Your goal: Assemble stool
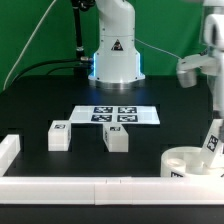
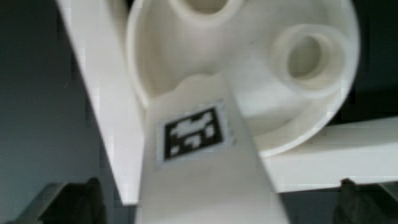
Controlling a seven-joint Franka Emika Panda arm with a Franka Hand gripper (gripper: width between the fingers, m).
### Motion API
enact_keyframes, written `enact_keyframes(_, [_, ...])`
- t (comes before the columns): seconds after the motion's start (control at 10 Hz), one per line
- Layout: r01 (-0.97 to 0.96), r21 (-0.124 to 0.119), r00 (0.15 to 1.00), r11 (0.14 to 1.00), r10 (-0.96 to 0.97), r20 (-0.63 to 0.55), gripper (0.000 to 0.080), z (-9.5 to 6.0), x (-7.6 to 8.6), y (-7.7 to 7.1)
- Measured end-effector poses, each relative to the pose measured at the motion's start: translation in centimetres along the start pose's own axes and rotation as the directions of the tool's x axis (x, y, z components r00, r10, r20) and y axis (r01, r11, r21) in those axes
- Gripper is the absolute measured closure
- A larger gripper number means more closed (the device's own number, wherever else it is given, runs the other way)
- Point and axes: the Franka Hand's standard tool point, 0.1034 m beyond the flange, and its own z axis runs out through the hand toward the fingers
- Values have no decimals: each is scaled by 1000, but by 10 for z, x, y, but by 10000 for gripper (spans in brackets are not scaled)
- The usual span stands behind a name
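Black tabletop (image 1: 40,105) fills the exterior view. A left leg (image 1: 58,135) lies lower left and a middle leg (image 1: 116,138) lies below the marker board (image 1: 115,115). The round seat (image 1: 190,162) sits lower right, with a third leg (image 1: 212,140) tilted just above it. Only the wrist view shows the gripper (image 2: 214,205) spread wide, its fingers (image 2: 80,203) clear of that tagged leg.

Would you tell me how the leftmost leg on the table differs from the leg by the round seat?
The leftmost leg lies flat on the black table, apart from other parts; the leg by the seat stands tilted against the seat. The leftmost leg's tag faces up; the tag on the leg by the seat faces sideways. Both are white blocks with a black-and-white tag.
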Motion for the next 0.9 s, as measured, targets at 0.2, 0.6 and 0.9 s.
enact_keyframes(0.2, [132, 4, 991, 991, -132, 17, 150, 6, 1, -2])
enact_keyframes(0.6, [48, 3, 999, 999, -48, 18, 426, 7, 0, -2])
enact_keyframes(0.9, [-184, 0, 983, 983, 184, 17, 465, 7, 0, -3])
